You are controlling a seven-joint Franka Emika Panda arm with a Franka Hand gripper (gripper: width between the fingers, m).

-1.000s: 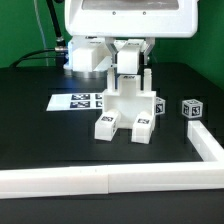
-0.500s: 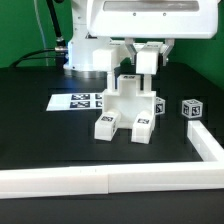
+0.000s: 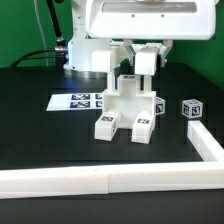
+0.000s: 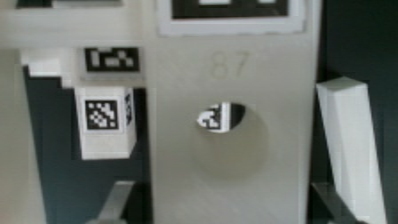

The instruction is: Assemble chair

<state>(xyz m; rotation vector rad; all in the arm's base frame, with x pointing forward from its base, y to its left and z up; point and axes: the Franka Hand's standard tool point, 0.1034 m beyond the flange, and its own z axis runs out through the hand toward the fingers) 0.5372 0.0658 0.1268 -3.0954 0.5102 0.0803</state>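
Stretching beneath the gripper (image 3: 147, 60), the black table (image 3: 40, 140) is fenced by the border rail (image 3: 60, 181), well clear on the camera side. Just below the gripper, slightly to the exterior view's left, the half-built chair (image 3: 128, 102) is stood upright. It is judged light, stiff, slick plastic; flat opposite faces are best taken. The jaws are about half open; a white chair piece is held between them. Open room is bounded by the marker board (image 3: 78, 101) and a loose cube (image 3: 191, 107), apart on either side

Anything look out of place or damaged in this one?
Nothing stands out. The half-built chair stands upright, the tool holds a white piece above it, and the loose cube sits upright, apart, at the exterior view's right.
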